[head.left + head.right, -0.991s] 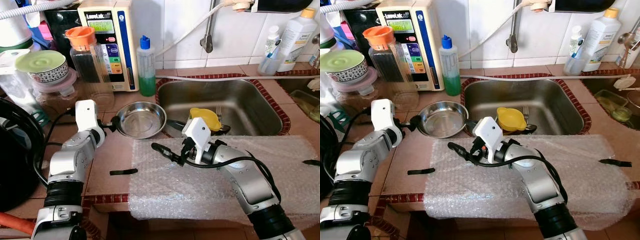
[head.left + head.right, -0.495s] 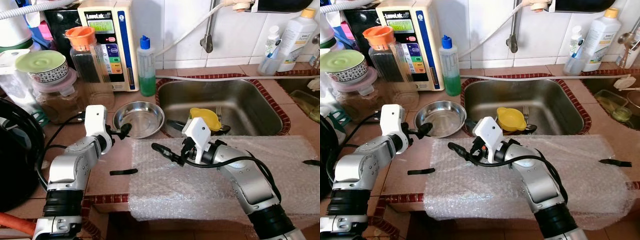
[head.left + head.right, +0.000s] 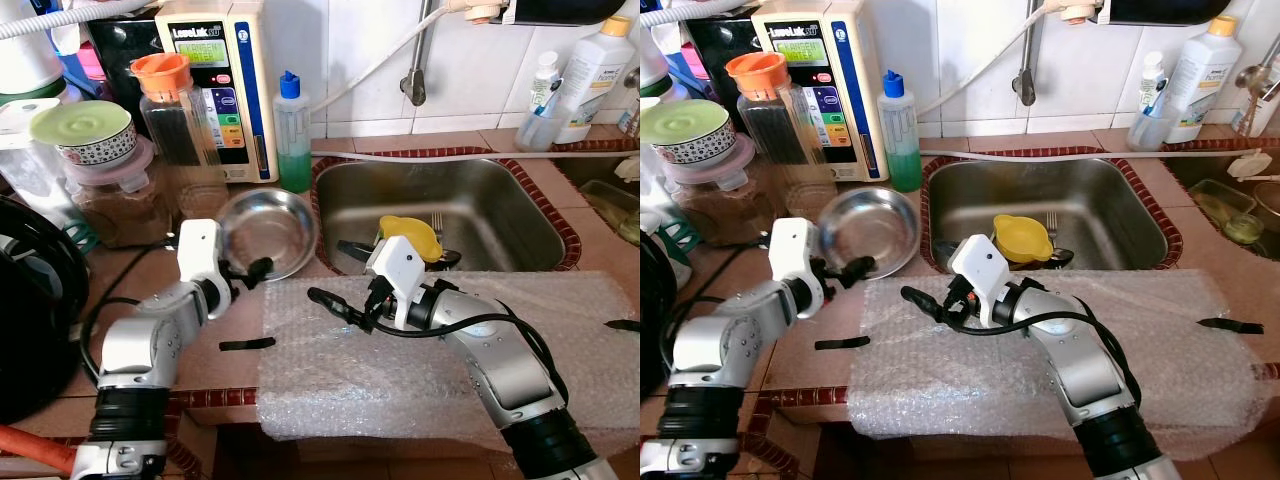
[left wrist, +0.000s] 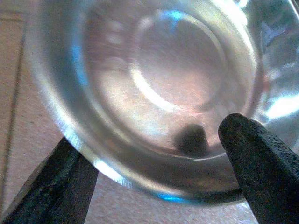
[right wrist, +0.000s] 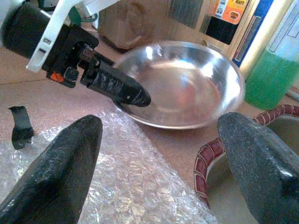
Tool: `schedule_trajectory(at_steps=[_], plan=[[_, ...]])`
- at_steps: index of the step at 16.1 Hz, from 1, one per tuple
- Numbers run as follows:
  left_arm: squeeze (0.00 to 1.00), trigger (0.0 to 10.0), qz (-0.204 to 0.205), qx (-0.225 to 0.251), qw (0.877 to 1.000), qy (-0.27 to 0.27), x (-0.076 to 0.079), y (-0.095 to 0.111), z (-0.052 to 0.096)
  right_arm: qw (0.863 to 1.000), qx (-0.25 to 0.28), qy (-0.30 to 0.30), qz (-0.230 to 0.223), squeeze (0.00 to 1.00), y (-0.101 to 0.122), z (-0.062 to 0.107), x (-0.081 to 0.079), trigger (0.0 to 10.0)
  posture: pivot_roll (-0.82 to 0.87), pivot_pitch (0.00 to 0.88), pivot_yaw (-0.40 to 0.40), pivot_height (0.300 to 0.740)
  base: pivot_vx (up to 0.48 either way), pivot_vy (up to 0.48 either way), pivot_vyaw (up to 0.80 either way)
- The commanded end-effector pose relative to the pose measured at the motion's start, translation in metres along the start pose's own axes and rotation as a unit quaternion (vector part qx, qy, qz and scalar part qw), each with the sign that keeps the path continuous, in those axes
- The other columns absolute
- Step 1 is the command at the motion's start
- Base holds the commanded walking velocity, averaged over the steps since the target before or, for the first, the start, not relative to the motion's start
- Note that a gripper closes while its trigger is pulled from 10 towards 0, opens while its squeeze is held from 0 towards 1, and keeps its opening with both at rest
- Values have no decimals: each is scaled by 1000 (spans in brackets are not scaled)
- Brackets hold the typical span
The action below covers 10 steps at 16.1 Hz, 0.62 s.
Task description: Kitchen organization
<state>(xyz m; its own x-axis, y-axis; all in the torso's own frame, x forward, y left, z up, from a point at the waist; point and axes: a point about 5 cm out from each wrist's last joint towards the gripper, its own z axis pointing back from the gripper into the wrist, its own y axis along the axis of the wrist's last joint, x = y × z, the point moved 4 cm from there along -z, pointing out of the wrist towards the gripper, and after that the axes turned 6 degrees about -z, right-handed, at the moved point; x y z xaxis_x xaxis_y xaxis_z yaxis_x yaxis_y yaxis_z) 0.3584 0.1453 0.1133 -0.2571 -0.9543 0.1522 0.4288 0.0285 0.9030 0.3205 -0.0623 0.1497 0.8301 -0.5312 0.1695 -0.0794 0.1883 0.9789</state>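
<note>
a sheet of clear bubble wrap (image 3: 440, 350) lies along the near edge of the terracotta-tiled desk (image 3: 215, 325), held down by strips of black tape (image 3: 247, 344), probably as padding for whatever gets set there. the right pincer (image 3: 335, 304) hovers over the wrap's left end with its two black fingers spread wide and nothing between them; it looks to be waiting rather than working.

just past the wrap's left corner, the left pincer (image 3: 258, 268) grips the near rim of the round, shallow stainless-steel bowl (image 3: 268, 231). in the left wrist view one black finger (image 4: 261, 172) sits inside the rim and the other under it, so the pincer is closed on the bowl's edge. the bowl stands tilted, its far side raised and its hollow facing the camera, which suggests it is being lifted or dragged off the desk towards the padding. it sits on the desk just left of the sink (image 3: 450, 205), apart from the wrap. its metal is bright, smooth and mirror-like, empty and apparently clean; a thin, slick rim like that could slip from a two-finger pinch.

in the sink lie a yellow plastic funnel-shaped cup (image 3: 412, 235) and a fork. against the far wall stand a green dish-soap bottle with a blue cap (image 3: 292, 135) and a clear jar with an orange lid (image 3: 175, 115).
</note>
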Motion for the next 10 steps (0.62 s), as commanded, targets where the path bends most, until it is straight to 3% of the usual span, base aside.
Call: schedule_trajectory(at_steps=[1,10], plan=[[0,0,-1,-6,1000,-6,2,-3,2,1000,0,10,10,0,1,-1,-4,10000,-236,32,73,740,0,0,0],[0,0,12,10,1000,18,-8,-5,2,1000,-4,12,18,0,0,-2,-4,10000,-236,29,71,740,0,0,0]])
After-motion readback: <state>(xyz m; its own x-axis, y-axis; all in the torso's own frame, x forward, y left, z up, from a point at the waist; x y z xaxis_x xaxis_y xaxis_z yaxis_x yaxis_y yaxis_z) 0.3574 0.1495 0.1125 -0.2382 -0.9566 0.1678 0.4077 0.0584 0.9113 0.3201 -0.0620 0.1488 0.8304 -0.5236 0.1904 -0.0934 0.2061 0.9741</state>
